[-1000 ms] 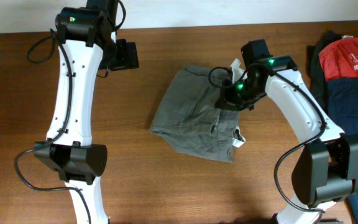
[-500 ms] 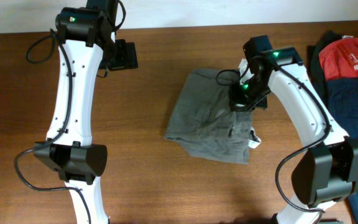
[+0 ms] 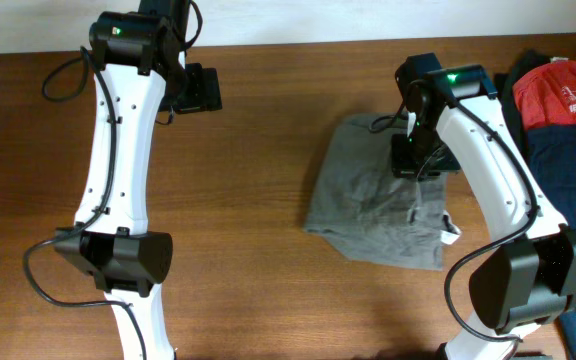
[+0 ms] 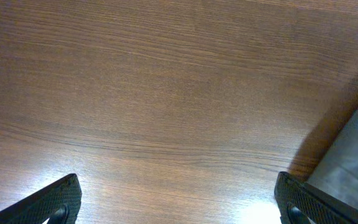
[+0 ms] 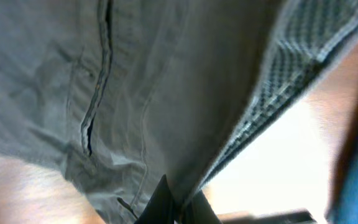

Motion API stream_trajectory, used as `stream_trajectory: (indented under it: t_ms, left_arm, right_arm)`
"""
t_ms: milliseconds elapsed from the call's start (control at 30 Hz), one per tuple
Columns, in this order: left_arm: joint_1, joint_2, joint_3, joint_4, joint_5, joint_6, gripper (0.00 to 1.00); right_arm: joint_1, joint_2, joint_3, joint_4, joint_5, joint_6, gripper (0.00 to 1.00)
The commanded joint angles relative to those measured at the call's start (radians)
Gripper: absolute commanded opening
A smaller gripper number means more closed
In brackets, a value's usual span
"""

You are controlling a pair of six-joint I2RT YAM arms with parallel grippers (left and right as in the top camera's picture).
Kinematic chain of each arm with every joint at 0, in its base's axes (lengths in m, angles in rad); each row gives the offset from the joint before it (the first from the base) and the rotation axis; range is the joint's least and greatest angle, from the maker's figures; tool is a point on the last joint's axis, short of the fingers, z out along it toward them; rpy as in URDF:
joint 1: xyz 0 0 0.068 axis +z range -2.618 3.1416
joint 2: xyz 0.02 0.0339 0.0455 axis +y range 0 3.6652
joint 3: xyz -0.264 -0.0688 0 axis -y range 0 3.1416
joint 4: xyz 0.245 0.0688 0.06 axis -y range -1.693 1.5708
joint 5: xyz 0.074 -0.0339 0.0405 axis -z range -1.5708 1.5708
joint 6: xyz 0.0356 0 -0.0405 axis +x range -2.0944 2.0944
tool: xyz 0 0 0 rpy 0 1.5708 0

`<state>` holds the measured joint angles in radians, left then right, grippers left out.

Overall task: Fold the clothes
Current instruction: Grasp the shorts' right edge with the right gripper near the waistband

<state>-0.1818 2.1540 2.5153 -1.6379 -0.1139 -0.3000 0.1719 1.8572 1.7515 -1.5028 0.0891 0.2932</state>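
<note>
The clothes [image 3: 378,205], a grey wrinkled garment, lie bunched on the wooden table right of centre, with a small white tag [image 3: 451,235] at the lower right corner. My right gripper [image 3: 413,160] sits over their upper right part. In the right wrist view the clothes [image 5: 135,93] fill the frame with a stitched seam, and the right gripper [image 5: 179,208] is shut on a lifted fold of the cloth. My left gripper [image 3: 200,88] hovers far to the left, open. In its wrist view the left gripper [image 4: 179,205] has only bare wood between its fingers [image 4: 55,202], and a grey cloth edge [image 4: 353,162] shows at the right.
A pile of other garments, red [image 3: 563,95] and dark blue [image 3: 573,180], lies at the table's right edge, close beside the right arm. The table's back edge meets a white wall [image 3: 368,15] along the top.
My right gripper has pulled the clothes to the right across the table, toward the pile at the edge. The left arm has stayed still and open.
</note>
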Motion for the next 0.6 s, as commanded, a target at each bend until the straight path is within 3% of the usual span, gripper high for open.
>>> stream_trajectory:
  t_ms: [0,67,133,200,333,367,567]
  left_arm:
    - [0.008,-0.023,0.002,-0.005,-0.018,0.002,0.99]
    - [0.008,-0.023,0.002,-0.006,-0.018,0.002,0.99]
    - [0.008,-0.023,0.002,-0.005,-0.018,0.002,0.99]
    - [0.008,-0.023,0.002,-0.006,-0.018,0.002,0.99]
    - [0.008,-0.023,0.002,-0.011,-0.018,0.002,0.99]
    - [0.008,-0.023,0.002,-0.013,-0.018,0.002,0.99]
    - [0.008,-0.023,-0.011,-0.023,-0.017,0.041,0.99]
  right_arm:
    - [-0.003,-0.005,0.02,-0.044,0.197,0.095,0.08]
    - [-0.015,-0.005,0.02,-0.072,0.212,0.108,0.24]
    - [-0.025,-0.005,0.02,-0.081,0.212,0.109,0.33]
    - [-0.036,-0.005,0.02,-0.084,0.22,0.108,0.55]
    - [-0.061,-0.005,0.02,-0.087,0.237,0.109,0.82]
    - [-0.069,-0.005,0.02,-0.088,0.24,0.109,0.98]
    - [-0.172,-0.005,0.019,-0.078,0.229,0.109,0.99]
